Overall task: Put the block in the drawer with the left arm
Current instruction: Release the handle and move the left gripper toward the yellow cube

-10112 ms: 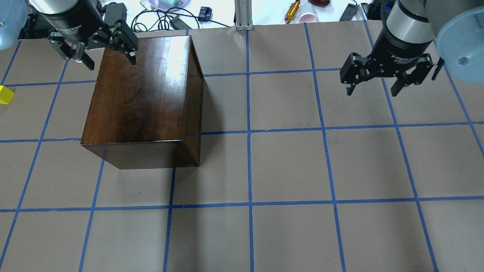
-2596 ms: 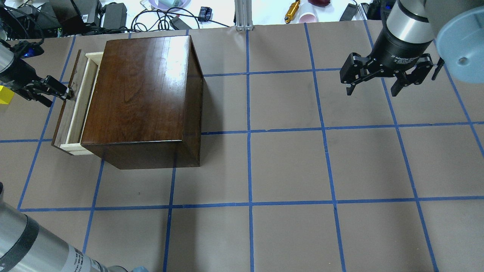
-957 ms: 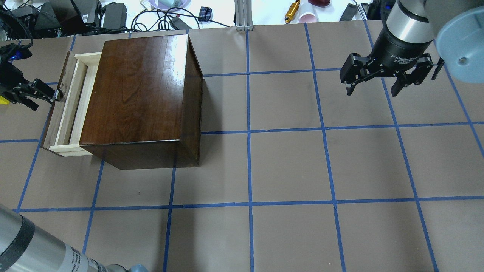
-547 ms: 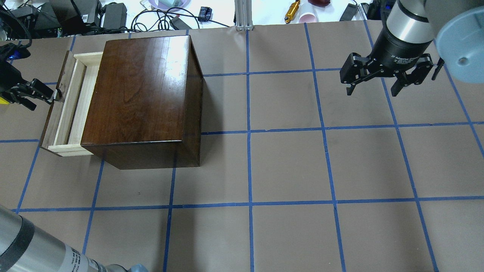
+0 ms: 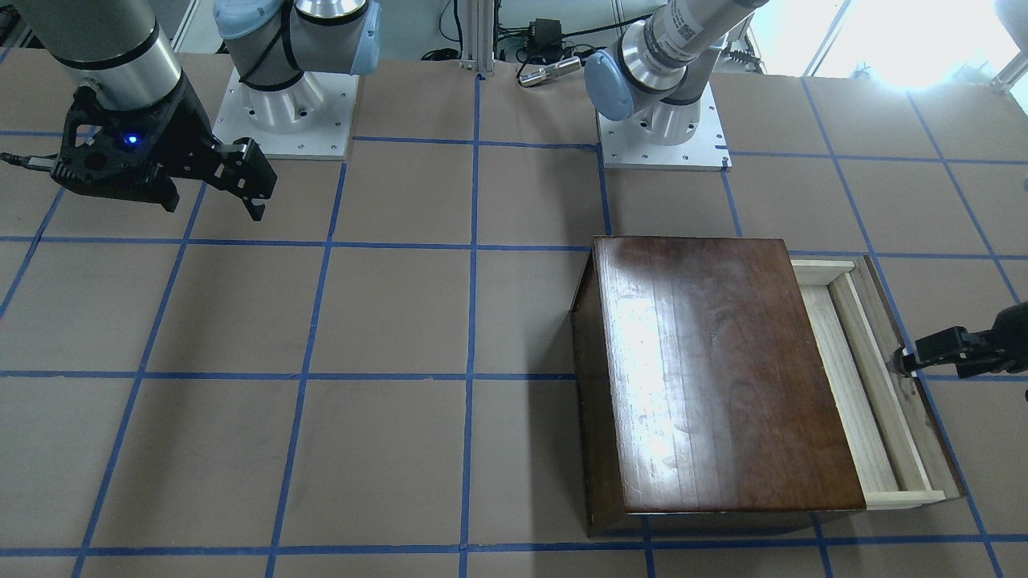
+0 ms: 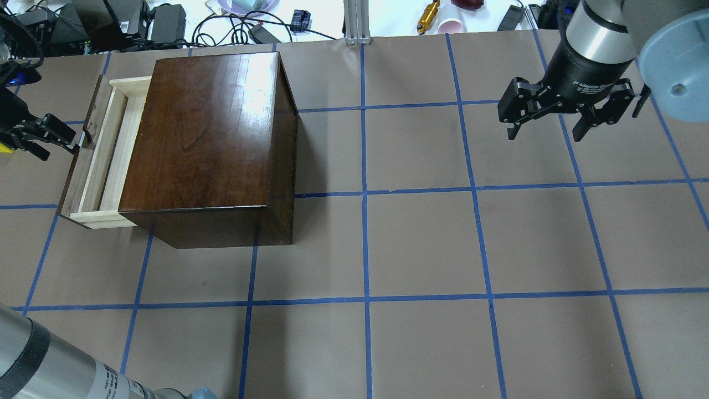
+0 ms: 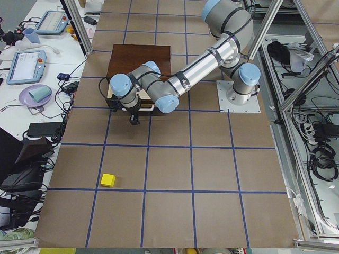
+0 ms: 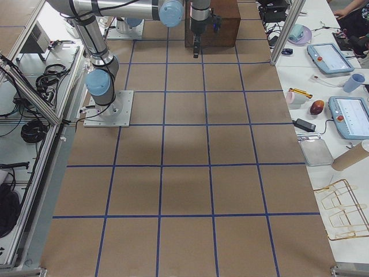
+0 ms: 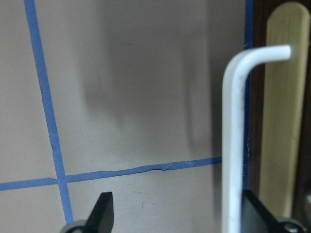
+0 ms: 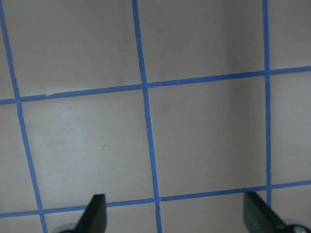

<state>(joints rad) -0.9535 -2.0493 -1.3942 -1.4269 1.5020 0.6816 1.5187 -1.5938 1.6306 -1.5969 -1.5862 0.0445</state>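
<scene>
The yellow block [image 7: 108,180] lies on the table well away from the box; in the overhead view only a sliver [image 6: 3,148] shows behind my left gripper. The drawer [image 6: 102,149] [image 5: 863,385] stands pulled partly out of the dark wooden box [image 6: 205,133], its pale inside empty. My left gripper [image 6: 69,143] [image 5: 907,363] is low at the drawer's dark front panel [image 6: 77,166]. In the left wrist view it [image 9: 180,213] is open, with the white wire handle [image 9: 232,145] between the fingers, close to one. My right gripper [image 6: 545,133] [image 5: 213,209] hangs open and empty.
The table is brown paper with a blue tape grid [image 6: 365,194]. Cables, a power brick and small items [image 6: 238,25] lie beyond the far edge. The left arm's forearm [image 6: 50,366] crosses the near left corner. The two arm bases [image 5: 658,120] stand at the robot's side.
Ten seconds ago the drawer was shut and my left gripper hung over the box; now the drawer is pulled out and the gripper is at its front. Almost nothing moved in the last half second.
</scene>
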